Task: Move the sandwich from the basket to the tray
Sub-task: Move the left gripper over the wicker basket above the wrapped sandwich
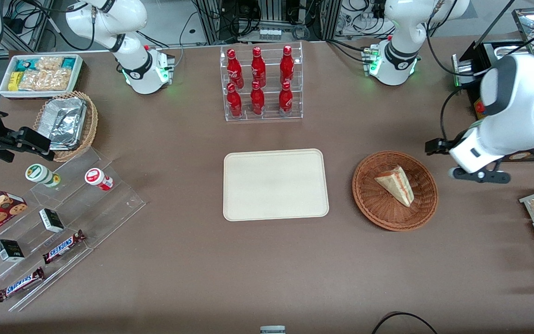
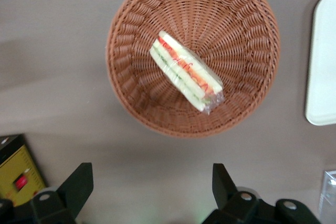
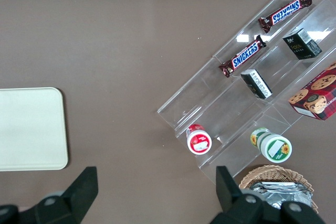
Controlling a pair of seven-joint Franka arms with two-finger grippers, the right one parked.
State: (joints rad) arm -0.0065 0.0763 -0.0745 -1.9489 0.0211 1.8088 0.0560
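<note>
Brown counter (image 1: pixel 295 260) carries a round reddish-brown wicker basket (image 2: pixel 247 103) holding the pale triangular sandwich wedge (image 2: pixel 186 73), beside the cream rectangular tray (image 1: pixel 244 204). Released, the gripper (image 2: pixel 152 187) hovers near the basket's rim, toward the working arm's end; I'd centre over the wedge, descend straight, and pinch its flat bread faces gently.

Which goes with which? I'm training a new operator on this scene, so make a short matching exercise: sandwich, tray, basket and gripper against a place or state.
Things:
1. sandwich
2. tray
3. basket
4. gripper

Places or states:
A. open, holding nothing, off to the side of the basket
B. bare, between basket and snack shelves
C. lying in the basket
D. reddish-brown wicker, beside the tray

Pairs: 1-C, 2-B, 3-D, 4-A
</note>
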